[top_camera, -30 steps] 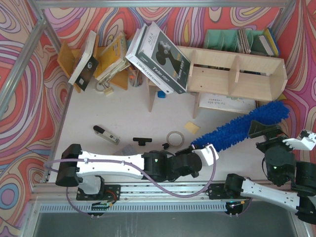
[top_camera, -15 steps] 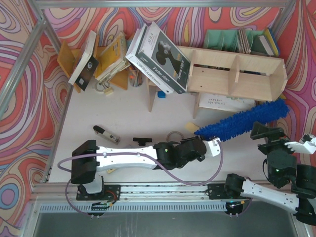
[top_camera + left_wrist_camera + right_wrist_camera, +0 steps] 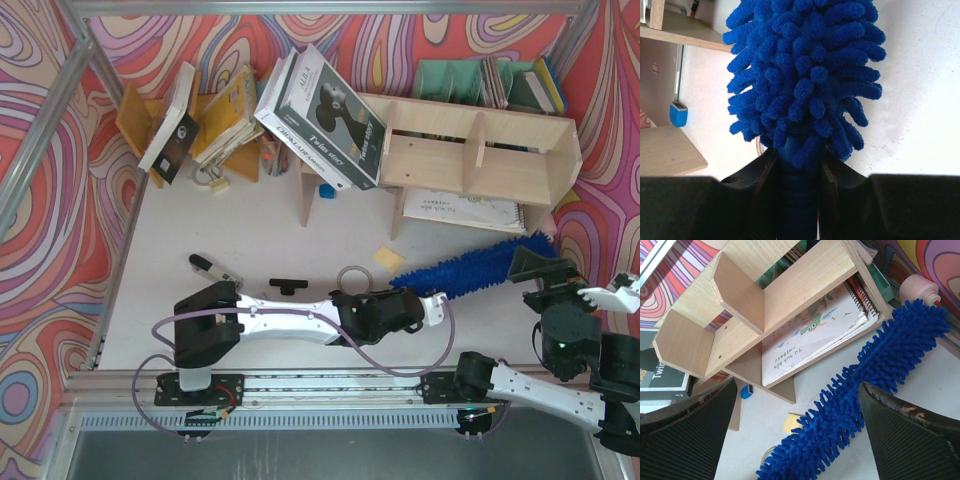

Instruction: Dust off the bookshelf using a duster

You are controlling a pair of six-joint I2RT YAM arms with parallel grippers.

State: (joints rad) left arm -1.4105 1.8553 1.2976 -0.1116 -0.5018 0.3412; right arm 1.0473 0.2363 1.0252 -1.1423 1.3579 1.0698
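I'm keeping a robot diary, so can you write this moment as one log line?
left fingers: shut on duster | right fingers: open, empty | duster tip: near bookshelf

The left arm (image 3: 290, 322) stretches toward three o'clock, left gripper (image 3: 797, 161) clamped on the duster (image 3: 482, 268) handle; the right gripper (image 3: 799, 435), at four o'clock, gapes wide.

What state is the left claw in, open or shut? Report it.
Shut: the left claw grips the duster by its handle, pressed against both sides, in the left wrist view.
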